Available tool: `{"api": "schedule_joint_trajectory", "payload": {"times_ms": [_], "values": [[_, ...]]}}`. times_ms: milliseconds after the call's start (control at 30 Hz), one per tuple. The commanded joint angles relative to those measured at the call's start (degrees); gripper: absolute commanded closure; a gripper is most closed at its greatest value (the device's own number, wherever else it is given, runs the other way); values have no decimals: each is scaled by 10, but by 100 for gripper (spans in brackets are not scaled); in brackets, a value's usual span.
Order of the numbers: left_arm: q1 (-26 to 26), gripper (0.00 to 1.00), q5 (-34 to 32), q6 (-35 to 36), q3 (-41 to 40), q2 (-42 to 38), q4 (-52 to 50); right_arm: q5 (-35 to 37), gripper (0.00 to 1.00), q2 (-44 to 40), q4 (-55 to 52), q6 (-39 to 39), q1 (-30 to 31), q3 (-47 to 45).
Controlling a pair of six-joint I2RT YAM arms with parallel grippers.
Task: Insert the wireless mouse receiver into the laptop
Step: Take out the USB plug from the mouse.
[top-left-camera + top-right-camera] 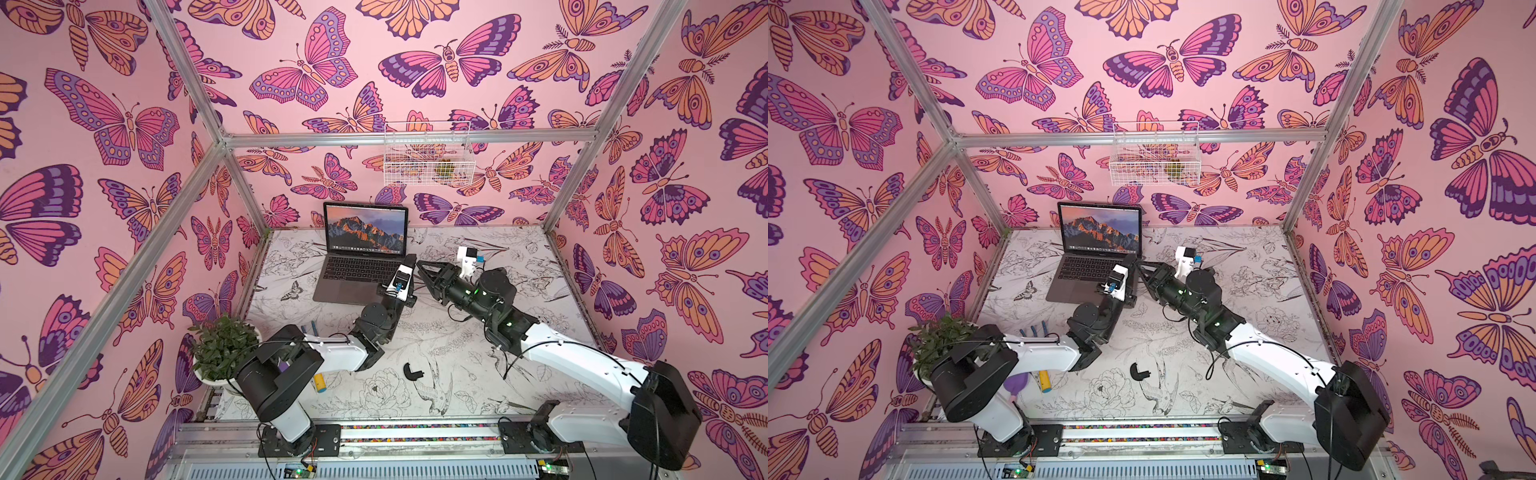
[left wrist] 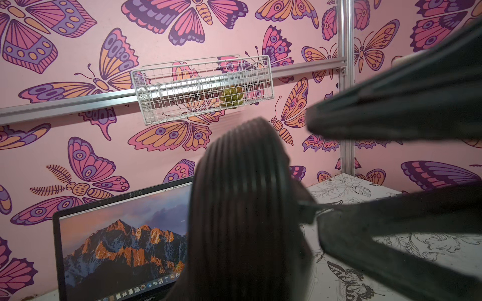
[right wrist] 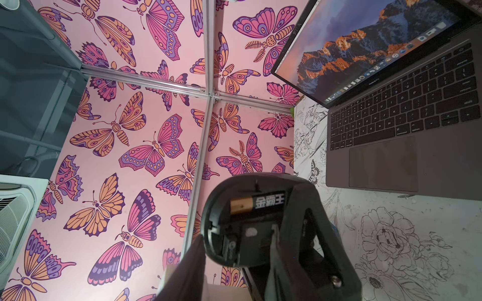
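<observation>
Looking at both top views, you find the left gripper (image 1: 410, 265) and the right gripper (image 1: 421, 269) almost tip to tip over the desk (image 1: 457, 374), just off the right edge of the laptop (image 1: 353, 274).

From the left wrist, the mouse (image 2: 242, 208) fills the middle, pinched in the left gripper. The right gripper's fingers (image 2: 391, 109) stand spread just beside it, closed on nothing you can see.

From the right wrist, you face the mouse's open underside, with the battery (image 3: 258, 204) lying across it. The wireless mouse receiver (image 3: 230, 246) is, by my judgement, the small dark piece seated in the bay below that battery, straight ahead of your free right gripper. Its long axis is too small to tell. The laptop lies beyond, off to the side.
</observation>
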Motion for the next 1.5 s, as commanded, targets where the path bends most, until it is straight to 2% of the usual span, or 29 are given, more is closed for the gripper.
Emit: {"api": "schedule_joint_trajectory", "payload": {"times_ms": [0, 100, 167, 233, 267, 300, 333, 400, 467, 533, 600, 667, 733, 833, 967, 1033, 1467], "values": [[-9, 100, 14, 4, 4, -16, 3, -5, 62, 7, 35, 15, 3, 2], [-11, 100, 15, 11, 9, -11, 7, -11, 63, 11, 40, 18, 3, 2], [-6, 100, -16, 13, 4, -8, 32, -13, 63, 12, 41, 20, 3, 2], [-3, 100, 9, 11, 0, -6, 35, -17, 62, 13, 42, 20, 4, 2], [-4, 100, 0, 9, -1, -9, 36, -16, 62, 13, 41, 20, 4, 2], [2, 100, -29, -10, -6, -12, 51, -14, 62, 13, 42, 21, 3, 1], [10, 100, -19, -31, -13, -18, 50, -14, 62, 13, 43, 22, 3, 0], [-2, 100, 11, 8, -5, -17, 24, -13, 62, 11, 42, 21, 4, -1], [-6, 100, -15, 11, -3, -13, 30, -11, 62, 11, 43, 21, 4, -4], [-7, 100, 5, 31, -3, -12, 23, -14, 62, 13, 48, 23, 4, -4], [2, 100, -19, 35, -6, -16, 29, -14, 62, 12, 52, 26, 4, -6], [15, 100, 10, 38, -11, -24, 2, -13, 61, 8, 50, 23, 4, -8], [6, 100, 24, 67, 7, -34, -79, -4, 61, 1, 40, 19, 4, -12], [15, 100, 5, 21, -5, -38, -39, 1, 60, 0, 35, 19, 4, -14], [9, 100, -7, 26, -1, -34, -29, -3, 60, 7, 40, 27, 4, -14], [8, 100, 13, 24, 0, -34, -32, -12, 61, 13, 42, 30, 4, -10], [1, 100, 23, 31, 2, -26, -37, -29, 74, 41, 88, 47, 7, 1]]}}
